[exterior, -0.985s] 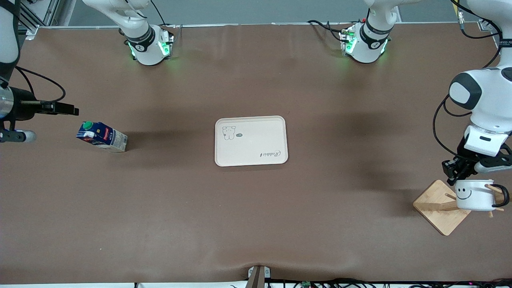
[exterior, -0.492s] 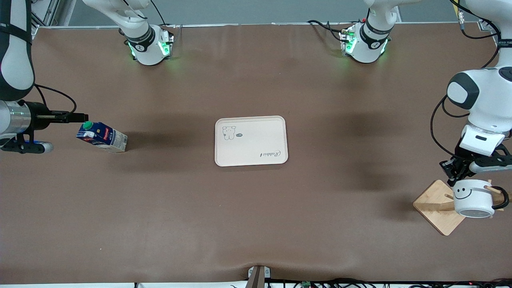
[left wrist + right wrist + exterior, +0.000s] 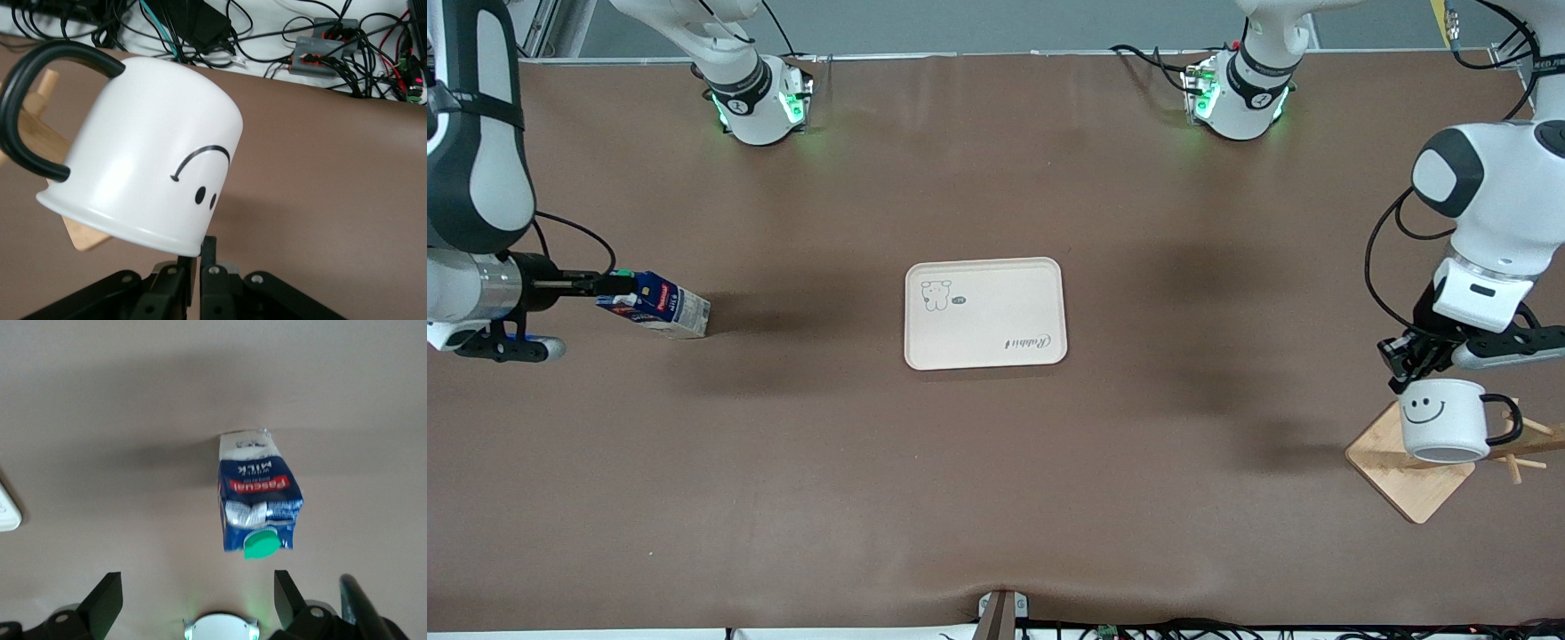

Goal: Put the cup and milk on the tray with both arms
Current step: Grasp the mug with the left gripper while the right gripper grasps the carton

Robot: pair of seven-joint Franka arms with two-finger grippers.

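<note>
- While the left hand (image 3: 1403,363) pinches the rim of the cup (image 3: 1442,433), the cup hangs in the air above the wooden rack base (image 3: 1405,476) at the left arm's end of the bench (image 3: 996,498).
- Seen from the left wrist, the cup (image 3: 150,157) is tilted, its smiley face turned to that camera and its black handle (image 3: 40,100) out to one side; the two fingers (image 3: 200,280) are pressed on its rim.
- At the right arm's end of the bench, the milk (image 3: 656,304) stands on the bench surface.
- High above the carton's green cap (image 3: 624,277) is the right hand (image 3: 609,284), its fingers spread; in the right wrist view they sit wide apart on either side of the milk (image 3: 257,503), not touching it.
- Midway along the bench lies the tray (image 3: 985,313), well apart from both the milk and the cup, with nothing on it.
</note>
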